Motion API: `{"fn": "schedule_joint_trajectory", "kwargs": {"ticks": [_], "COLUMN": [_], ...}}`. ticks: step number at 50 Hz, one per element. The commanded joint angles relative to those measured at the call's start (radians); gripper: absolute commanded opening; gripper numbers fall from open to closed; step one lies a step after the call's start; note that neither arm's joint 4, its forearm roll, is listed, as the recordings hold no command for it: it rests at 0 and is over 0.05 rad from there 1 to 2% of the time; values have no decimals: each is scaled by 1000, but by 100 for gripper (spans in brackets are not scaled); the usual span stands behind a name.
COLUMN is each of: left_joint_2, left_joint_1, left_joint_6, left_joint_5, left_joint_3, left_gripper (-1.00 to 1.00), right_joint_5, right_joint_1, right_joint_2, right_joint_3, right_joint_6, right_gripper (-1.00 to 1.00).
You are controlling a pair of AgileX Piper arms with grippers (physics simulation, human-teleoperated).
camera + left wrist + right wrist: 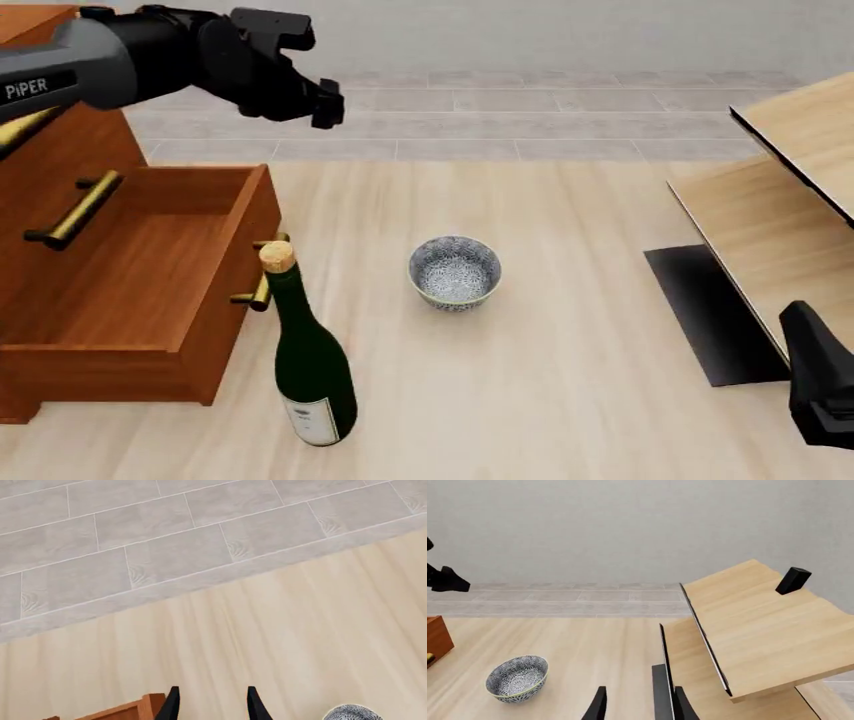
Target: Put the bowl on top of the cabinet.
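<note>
bowl (455,271) upright on table (561,380), just right of wine bottle (308,360), well apart from my fingers. cabinet (80,250) at left, one drawer (147,270) pulled open. my left fingers (324,103) high above table beyond drawer, apart, holding nothing. my right fingers (637,705) low at right near pale furniture (787,220), apart, empty.

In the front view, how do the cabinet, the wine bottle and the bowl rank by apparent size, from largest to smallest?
1. The cabinet, by far the largest, with one drawer pulled open.
2. The wine bottle; it stands nearer the camera than the bowl, which may enlarge it somewhat.
3. The bowl, the smallest.
</note>
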Motion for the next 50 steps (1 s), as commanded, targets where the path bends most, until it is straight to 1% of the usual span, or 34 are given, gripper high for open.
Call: {"fn": "schedule_joint_trajectory", "kwargs": {"ticks": [1,3,5,8,15,16,20,25,41,49,50], "left_joint_2": [83,97,103,108,132,141,142,162,183,184,188], "left_joint_1": [-8,-3,-9,-16,-41,-38,-63,-68,-115,-153,-157], "left_joint_6": [35,42,54,54,68,78,82,93,105,98,109], "left_joint_5": [76,92,101,109,156,164,184,206,220,192,187], "left_joint_3": [-114,-142,-151,-164,-218,-236,-244,-274,-259,-207,-197], "left_gripper": [100,100,100,100,100,100,100,100,100,100,100], "right_joint_5": [0,0,0,0,0,0,0,0,0,0,0], "right_joint_1": [0,0,0,0,0,0,0,0,0,0,0], "right_joint_2": [0,0,0,0,0,0,0,0,0,0,0], "right_joint_3": [0,0,0,0,0,0,0,0,0,0,0], "right_joint_6": [0,0,0,0,0,0,0,0,0,0,0], "right_gripper": [100,100,100,100,100,100,100,100,100,100,100]}}
